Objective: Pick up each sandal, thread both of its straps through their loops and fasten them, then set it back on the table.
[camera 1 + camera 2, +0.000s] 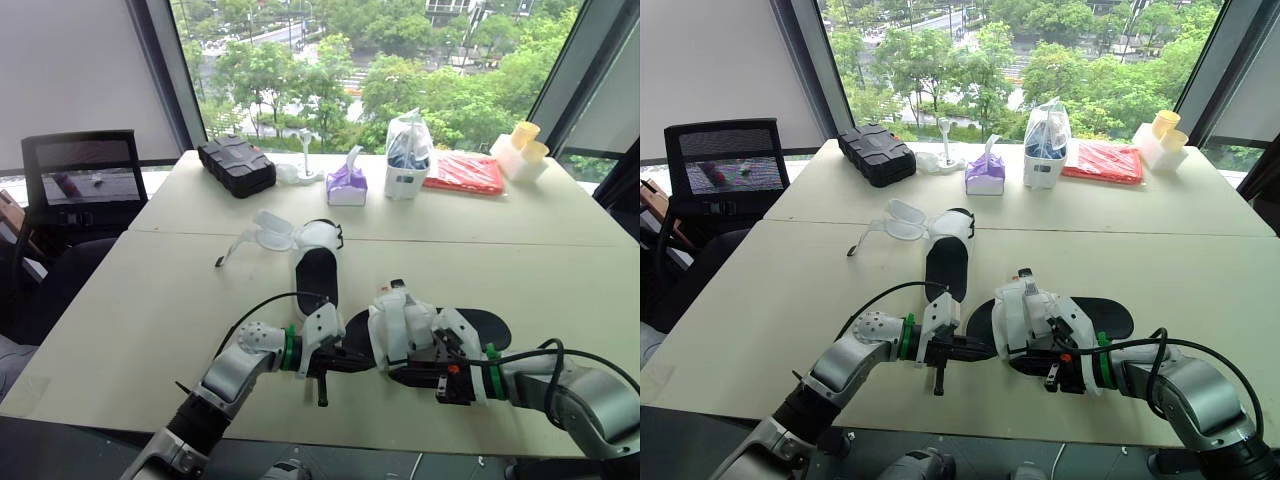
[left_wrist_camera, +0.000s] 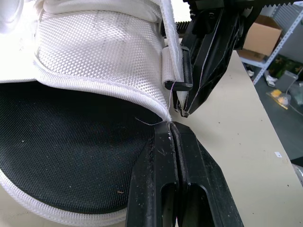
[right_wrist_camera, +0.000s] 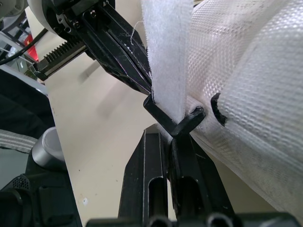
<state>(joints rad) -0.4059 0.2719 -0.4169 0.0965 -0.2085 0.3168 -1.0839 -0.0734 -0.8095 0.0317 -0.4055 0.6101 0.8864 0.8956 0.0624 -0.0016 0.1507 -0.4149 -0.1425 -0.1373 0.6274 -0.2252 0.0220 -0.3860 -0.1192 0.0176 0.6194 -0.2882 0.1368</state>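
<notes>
1. Your near sandal (image 1: 440, 330) lies crosswise on the tabletop (image 1: 150, 320), close to the front edge and between the two grippers.
2. The far sandal (image 1: 318, 272) sits just behind it, toe pointing away, with its straps (image 1: 268, 236) splayed open to the left.
3. There is broad bare tabletop to the left and right of both sandals. The clutter is well apart along the back edge: a black case (image 1: 237, 165), a purple tissue pack (image 1: 347, 186), a white bag (image 1: 407, 155), a red packet (image 1: 464, 172) and yellow cups (image 1: 526, 138).
4. The left wrist view shows your left gripper (image 2: 171, 127) with its fingers pressed together. The tips touch the near sandal's white rim beside the black footbed; you cannot tell whether they pinch anything.
5. The right wrist view shows your right gripper (image 3: 169, 135) with its fingers closed to a thin slit. The black loop (image 3: 175, 124) sits right at the tips, and the white strap (image 3: 165, 56) stands up through it. Whether the fingers pinch the loop is unclear.
6. The tabletop is pale beige, with a seam across it under the far end of the far sandal.
7. Tall windows onto trees stand behind, and a black chair (image 1: 85, 185) is at the left.
</notes>
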